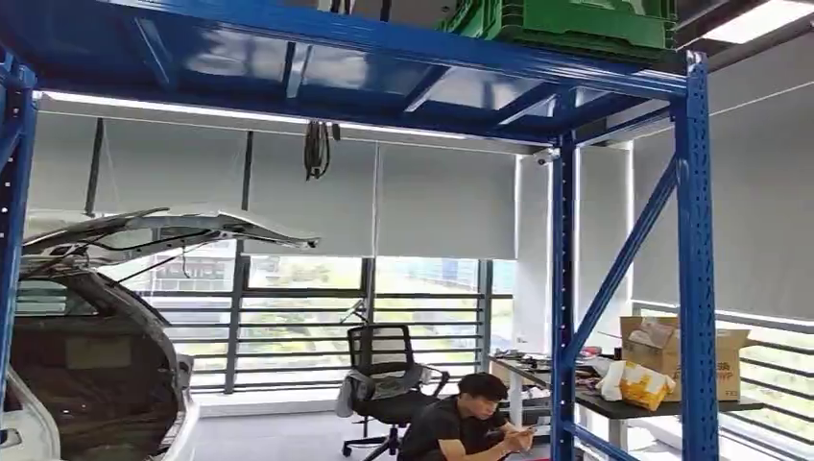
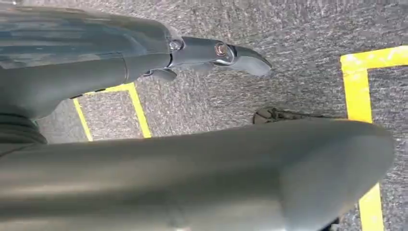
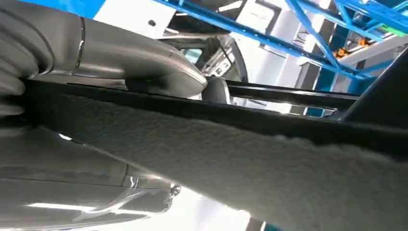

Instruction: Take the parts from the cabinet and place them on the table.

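Above me the blue rack's top shelf (image 1: 403,48) carries a green crate (image 1: 576,24). My desk (image 1: 634,403) beyond bears a cardboard box (image 1: 672,351) and a yellow bag (image 1: 641,386).
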